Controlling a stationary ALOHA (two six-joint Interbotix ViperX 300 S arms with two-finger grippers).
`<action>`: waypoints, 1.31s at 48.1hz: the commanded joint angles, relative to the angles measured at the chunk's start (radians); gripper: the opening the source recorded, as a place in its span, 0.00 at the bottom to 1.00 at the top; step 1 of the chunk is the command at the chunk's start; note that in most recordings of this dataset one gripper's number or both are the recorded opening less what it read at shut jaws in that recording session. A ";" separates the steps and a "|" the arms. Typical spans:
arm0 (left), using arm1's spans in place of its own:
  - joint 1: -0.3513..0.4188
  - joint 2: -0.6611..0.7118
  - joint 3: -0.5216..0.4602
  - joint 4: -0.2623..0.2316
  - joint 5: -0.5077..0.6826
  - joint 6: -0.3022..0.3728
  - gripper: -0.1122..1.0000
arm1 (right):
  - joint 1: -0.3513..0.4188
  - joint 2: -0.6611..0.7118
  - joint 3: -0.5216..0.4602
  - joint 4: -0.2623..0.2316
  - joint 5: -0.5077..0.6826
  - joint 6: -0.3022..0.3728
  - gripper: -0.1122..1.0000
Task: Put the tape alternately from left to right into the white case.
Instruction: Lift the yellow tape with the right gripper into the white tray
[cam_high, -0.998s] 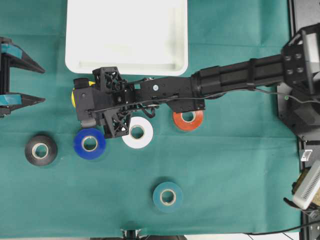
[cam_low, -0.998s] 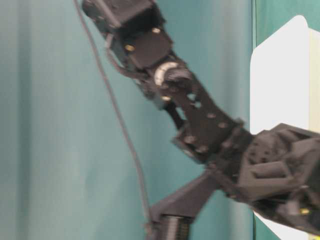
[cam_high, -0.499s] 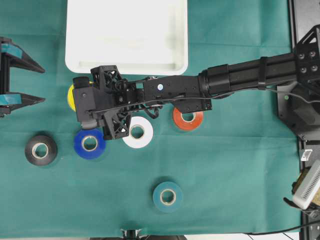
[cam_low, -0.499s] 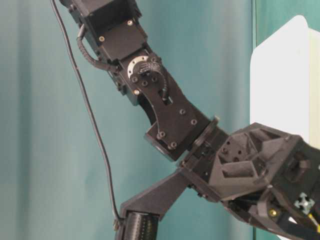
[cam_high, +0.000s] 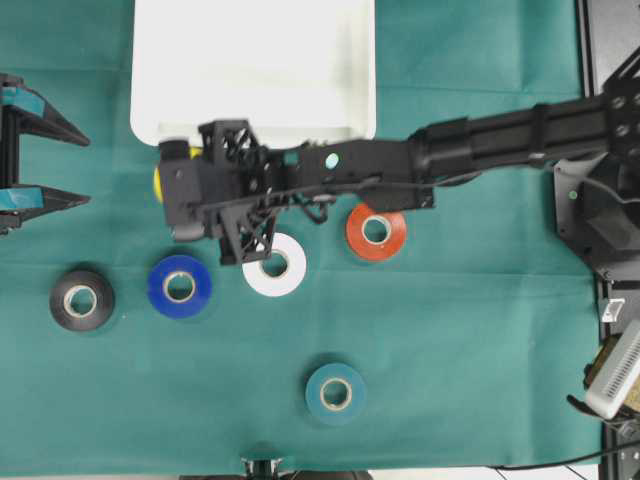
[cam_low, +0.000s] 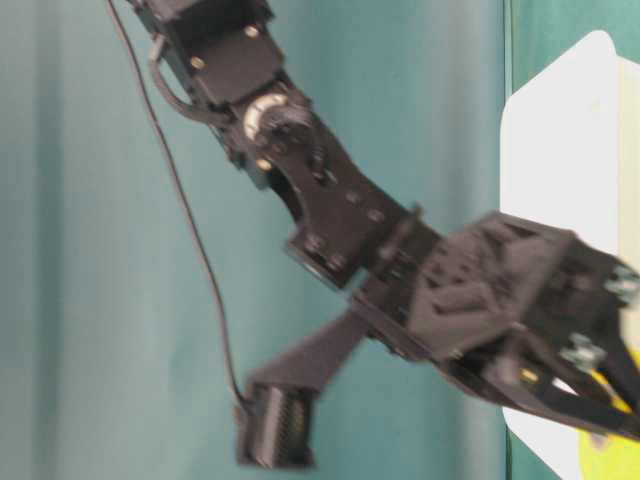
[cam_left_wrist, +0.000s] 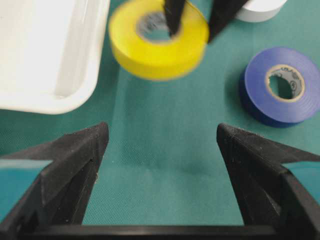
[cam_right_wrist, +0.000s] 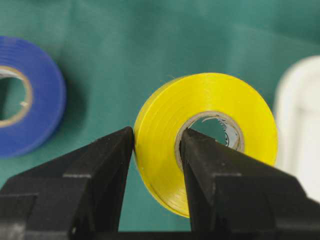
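My right gripper (cam_right_wrist: 157, 137) is shut on the yellow tape (cam_right_wrist: 210, 100), with one finger through its core and the other on its outer side. The roll hangs above the cloth just off the white case's (cam_high: 253, 70) near left corner. In the overhead view only a sliver of the yellow tape (cam_high: 158, 184) shows beside the wrist. Still on the cloth are the black (cam_high: 82, 299), blue (cam_high: 179, 287), white (cam_high: 275, 266), red-orange (cam_high: 376, 231) and teal (cam_high: 335, 393) rolls. My left gripper (cam_left_wrist: 162, 132) stands open at the far left, nothing between its fingers.
The right arm (cam_high: 480, 150) stretches across the table from the right, over the space between the case and the white and red-orange rolls. A green cloth (cam_high: 480, 330) covers the table. Equipment (cam_high: 610, 200) stands past its right edge.
The right gripper has carried the yellow tape a little toward the case and slightly right. The blue roll is now fully uncovered. The left gripper has not moved.
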 joint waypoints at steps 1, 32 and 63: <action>0.002 -0.002 -0.008 -0.002 -0.008 0.000 0.94 | -0.012 -0.071 0.009 -0.002 -0.002 0.002 0.13; 0.002 -0.002 -0.006 -0.002 -0.008 -0.002 0.94 | -0.253 -0.129 0.091 -0.028 -0.012 -0.002 0.13; 0.002 0.000 -0.009 -0.002 -0.006 -0.002 0.94 | -0.348 -0.083 0.091 -0.072 -0.025 -0.002 0.13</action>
